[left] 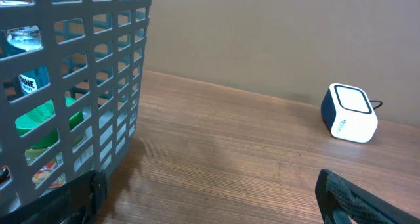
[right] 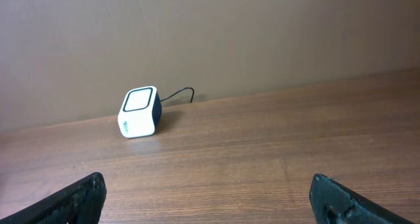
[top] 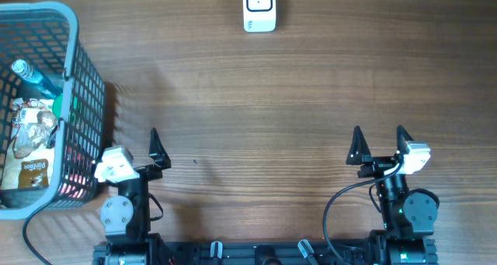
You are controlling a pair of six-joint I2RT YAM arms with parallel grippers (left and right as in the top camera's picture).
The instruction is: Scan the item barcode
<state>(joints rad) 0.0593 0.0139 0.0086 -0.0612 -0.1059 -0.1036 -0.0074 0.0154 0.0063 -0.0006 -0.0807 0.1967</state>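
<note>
Items [top: 31,152] to scan lie in the gray basket [top: 74,32] just left of our left gripper [top: 130,144], so we would pick that arm over the right gripper [top: 378,137]; both stand wide open, holding nothing, and the scanner [top: 259,8] sits far ahead.

A wooden table [top: 272,102] carries a grey basket [top: 74,32] at its left side and a white scanner [top: 259,8] at the far edge, well apart.
</note>
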